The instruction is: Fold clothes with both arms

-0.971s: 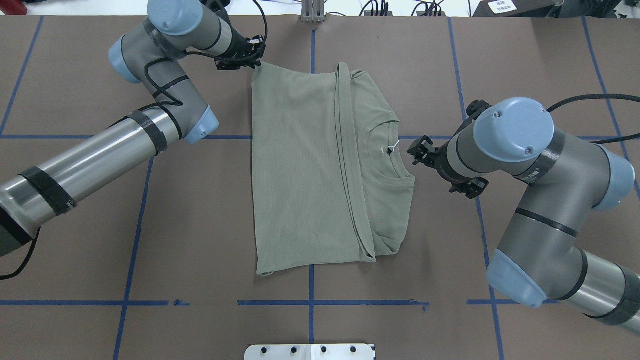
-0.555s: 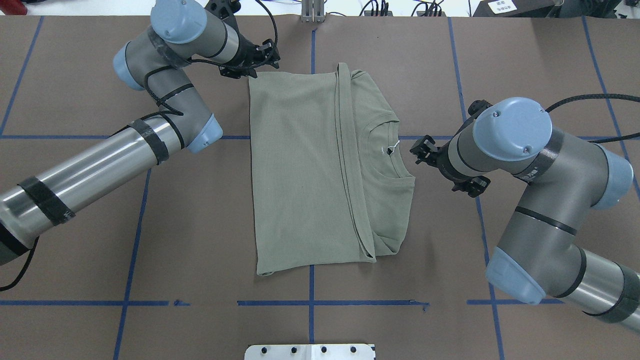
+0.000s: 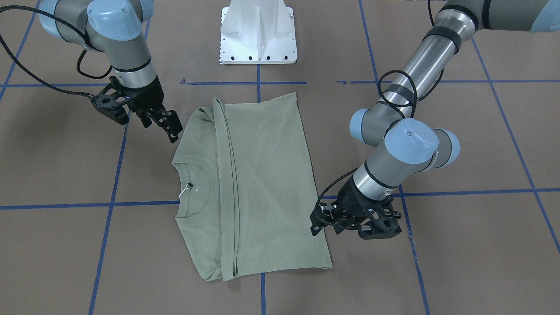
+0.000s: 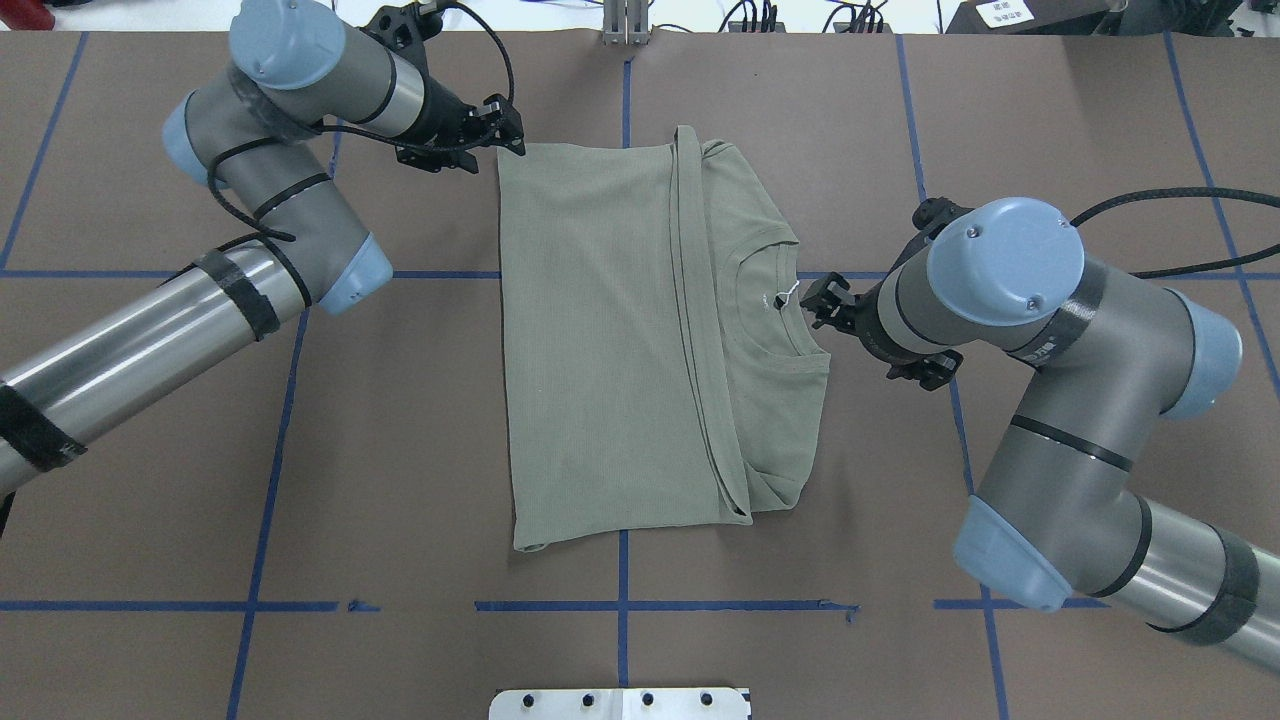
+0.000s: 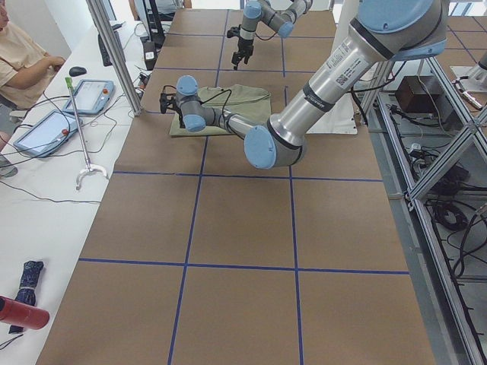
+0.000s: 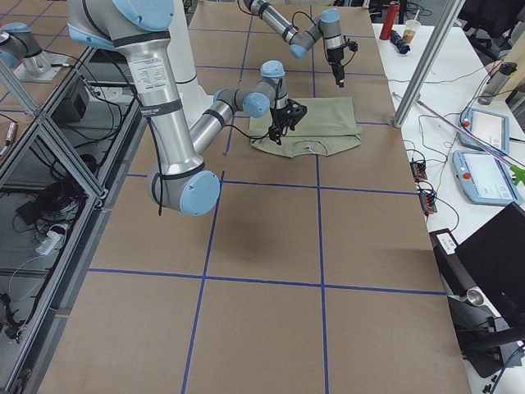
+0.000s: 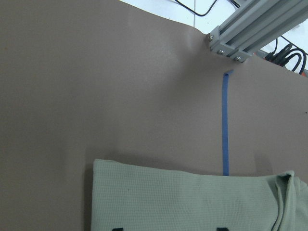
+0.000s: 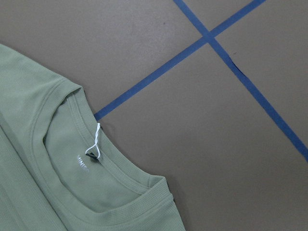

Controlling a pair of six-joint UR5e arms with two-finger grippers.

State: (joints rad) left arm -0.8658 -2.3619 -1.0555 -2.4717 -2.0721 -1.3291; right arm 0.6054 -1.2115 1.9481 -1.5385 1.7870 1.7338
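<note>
Shirt (image 4: 600,340) half-folded, flat on the surface (image 4: 400,450).
Left end effector (image 4: 505,130), open, has released the shirt's corner; right end effector (image 4: 815,300) beside the collar, also open.

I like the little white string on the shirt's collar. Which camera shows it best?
The right wrist camera: the string is big and looped there. Overhead and front cameras show a tiny fleck; elsewhere I can't make it out.

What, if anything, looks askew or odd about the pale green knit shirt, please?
Only slightly: the pale green knit shirt lies flat, but its folded-over panel's edge runs slanted, leaving the corners at one end out of line. No damage shows.
</note>
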